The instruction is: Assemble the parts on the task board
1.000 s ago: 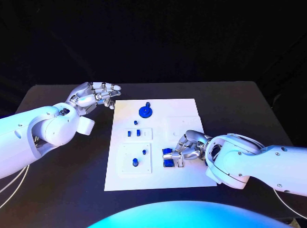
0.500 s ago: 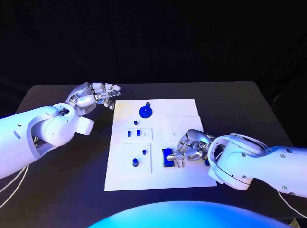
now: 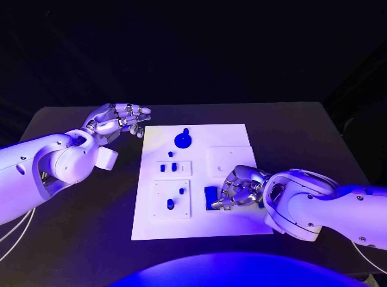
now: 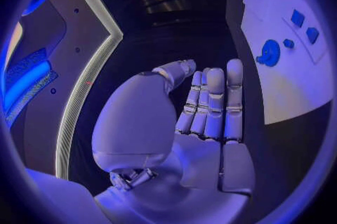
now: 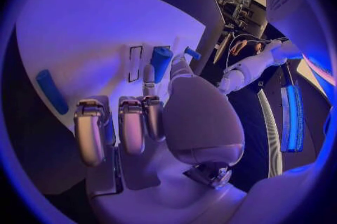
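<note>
A: White task board [image 3: 236,224] sits mid-frame on the black table [image 3: 314,128] in the head view. Blue parts on it: a round disc [image 3: 183,141] near the top edge, two small pieces [image 3: 168,168] on a raised tile below that, two more [image 3: 176,197] on the tile at lower left of the board.

B: Right hand [image 3: 236,188]?

A: Right of centre, over the board's lower right area. Fingers curled into the palm beside a blue block [image 3: 211,194]; one extended digit's tip is at its edge. The block is resting on the board. The right wrist view shows the fingers [image 5: 132,123] bent over, side by side, with a blue cylinder [image 5: 160,62] just past the thumb and a blue bar [image 5: 52,91] lying apart on the white plate.

B: Left hand [image 3: 117,121]?

A: Upper left, off the board's top-left corner, above the table. Holds nothing. In the left wrist view, fingers [image 4: 214,103] straight and pressed together, thumb alongside.
</note>
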Motion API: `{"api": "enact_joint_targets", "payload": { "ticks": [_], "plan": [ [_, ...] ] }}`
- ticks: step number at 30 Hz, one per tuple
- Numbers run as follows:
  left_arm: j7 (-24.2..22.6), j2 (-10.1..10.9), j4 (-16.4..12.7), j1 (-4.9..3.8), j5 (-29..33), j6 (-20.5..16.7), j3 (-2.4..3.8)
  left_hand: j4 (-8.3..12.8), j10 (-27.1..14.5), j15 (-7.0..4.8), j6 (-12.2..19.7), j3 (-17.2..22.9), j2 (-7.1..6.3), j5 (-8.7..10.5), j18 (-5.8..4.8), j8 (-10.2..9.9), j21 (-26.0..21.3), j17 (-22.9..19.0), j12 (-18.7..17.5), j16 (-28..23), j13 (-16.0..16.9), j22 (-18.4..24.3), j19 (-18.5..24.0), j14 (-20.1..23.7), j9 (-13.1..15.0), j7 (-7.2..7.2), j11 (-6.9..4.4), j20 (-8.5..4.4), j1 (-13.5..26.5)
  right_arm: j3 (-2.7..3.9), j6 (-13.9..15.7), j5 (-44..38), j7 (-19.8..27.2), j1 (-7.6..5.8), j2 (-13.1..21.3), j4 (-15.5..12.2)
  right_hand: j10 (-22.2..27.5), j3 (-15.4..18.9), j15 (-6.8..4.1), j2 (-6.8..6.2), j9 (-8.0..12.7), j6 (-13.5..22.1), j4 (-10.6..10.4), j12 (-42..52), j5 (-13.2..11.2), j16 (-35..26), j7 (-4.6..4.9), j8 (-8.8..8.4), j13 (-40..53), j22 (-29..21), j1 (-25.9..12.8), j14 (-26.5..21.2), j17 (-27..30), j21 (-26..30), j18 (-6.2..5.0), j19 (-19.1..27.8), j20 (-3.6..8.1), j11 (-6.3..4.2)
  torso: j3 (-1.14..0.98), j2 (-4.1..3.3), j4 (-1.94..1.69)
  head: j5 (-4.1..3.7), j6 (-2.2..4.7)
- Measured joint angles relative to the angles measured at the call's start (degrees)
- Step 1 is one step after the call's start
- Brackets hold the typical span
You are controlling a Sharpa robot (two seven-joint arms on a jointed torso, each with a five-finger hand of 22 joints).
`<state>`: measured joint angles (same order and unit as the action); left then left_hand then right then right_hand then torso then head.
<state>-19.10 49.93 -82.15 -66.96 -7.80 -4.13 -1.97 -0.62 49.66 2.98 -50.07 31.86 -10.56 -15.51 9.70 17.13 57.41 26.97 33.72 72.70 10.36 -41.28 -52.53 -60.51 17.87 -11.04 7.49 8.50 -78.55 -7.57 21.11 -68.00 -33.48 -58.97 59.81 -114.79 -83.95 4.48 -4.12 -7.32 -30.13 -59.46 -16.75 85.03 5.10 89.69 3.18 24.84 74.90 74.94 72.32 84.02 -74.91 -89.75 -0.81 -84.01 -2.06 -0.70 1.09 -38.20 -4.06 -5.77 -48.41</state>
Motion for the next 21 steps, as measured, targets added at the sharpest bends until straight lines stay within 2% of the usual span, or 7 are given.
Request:
{"api": "enact_joint_targets", "payload": {
  "ticks": [13, 17, 19, 21],
  "plan": [
    [0.01, 0.03, 0.06, 0.00, 0.00, 0.00, 0.00, 0.00, 0.00, 0.00, 0.00, 0.00, 0.00, 0.00, -0.01, 0.00, 0.00, 0.00, 0.00, 0.00, -0.05, 0.00, 0.00, 0.00, 0.00, 0.00, 0.00, 0.00, 0.00, -0.01, -0.70, -0.96, -0.09, 0.22, -1.00, 0.65, 0.00, -0.41, -0.13, 0.53, 0.00, -0.16, 0.07, 0.00, 0.44, 0.00, -0.16, 0.00, 0.05, -0.01, 0.53, -0.13, 0.00, 0.00, 0.00, 0.00, 0.00, 0.00, 0.04, 0.00, -0.07, -0.05, -0.19],
    [0.01, 0.01, 0.07, 0.00, 0.00, 0.00, 0.00, 0.00, 0.00, 0.00, 0.00, 0.00, 0.25, 0.00, 0.00, 0.00, 0.00, 0.00, 0.00, 0.00, -0.04, 0.00, 0.00, 0.00, -0.01, 0.00, 0.00, 0.00, -0.24, -0.01, -0.45, -1.56, -0.34, 0.29, -1.24, 1.00, -0.21, -1.03, -0.42, 1.28, 0.01, -0.35, -0.06, 0.00, 0.69, 0.00, -0.35, 0.00, 0.04, -0.01, 1.28, 0.01, 0.00, 0.00, 0.00, 0.11, 0.13, -0.22, 0.06, 0.00, -0.07, -0.07, -0.21],
    [0.01, 0.01, 0.08, 0.00, 0.00, 0.00, 0.00, 0.00, 0.00, 0.00, 0.00, 0.00, 0.24, 0.00, 0.00, 0.00, 0.00, -0.01, 0.00, 0.00, -0.04, 0.00, 0.00, 0.00, 0.00, 0.00, 0.00, 0.00, -0.25, -0.01, -0.06, -1.89, -0.60, 0.32, -1.35, 1.25, -0.21, -1.10, -0.42, 2.13, 0.00, -0.35, 0.00, 0.32, 0.82, 0.00, -0.35, 0.00, 0.04, -0.02, 1.03, 0.01, 0.01, 0.00, -0.01, 0.00, 0.42, -0.21, 0.05, 0.00, -0.07, -0.03, -0.21],
    [0.01, 0.02, 0.08, 0.00, 0.00, 0.00, 0.00, 0.00, 0.00, 0.00, 0.00, 0.00, 0.24, 0.00, 0.00, 0.00, 0.00, -0.01, 0.00, 0.00, -0.04, 0.00, 0.00, 0.00, 0.01, 0.00, 0.00, 0.00, -0.24, -0.01, 0.42, -2.19, -0.90, 0.32, -1.49, 1.50, -0.04, -1.26, -0.42, 2.28, 0.01, -0.54, 0.17, 0.33, 1.11, 0.00, -0.54, 0.00, 0.04, -0.02, 0.88, 0.01, -0.03, 0.00, -0.01, 0.00, 0.42, -0.38, 0.05, 0.01, -0.08, -0.03, -0.21]
  ]
}}
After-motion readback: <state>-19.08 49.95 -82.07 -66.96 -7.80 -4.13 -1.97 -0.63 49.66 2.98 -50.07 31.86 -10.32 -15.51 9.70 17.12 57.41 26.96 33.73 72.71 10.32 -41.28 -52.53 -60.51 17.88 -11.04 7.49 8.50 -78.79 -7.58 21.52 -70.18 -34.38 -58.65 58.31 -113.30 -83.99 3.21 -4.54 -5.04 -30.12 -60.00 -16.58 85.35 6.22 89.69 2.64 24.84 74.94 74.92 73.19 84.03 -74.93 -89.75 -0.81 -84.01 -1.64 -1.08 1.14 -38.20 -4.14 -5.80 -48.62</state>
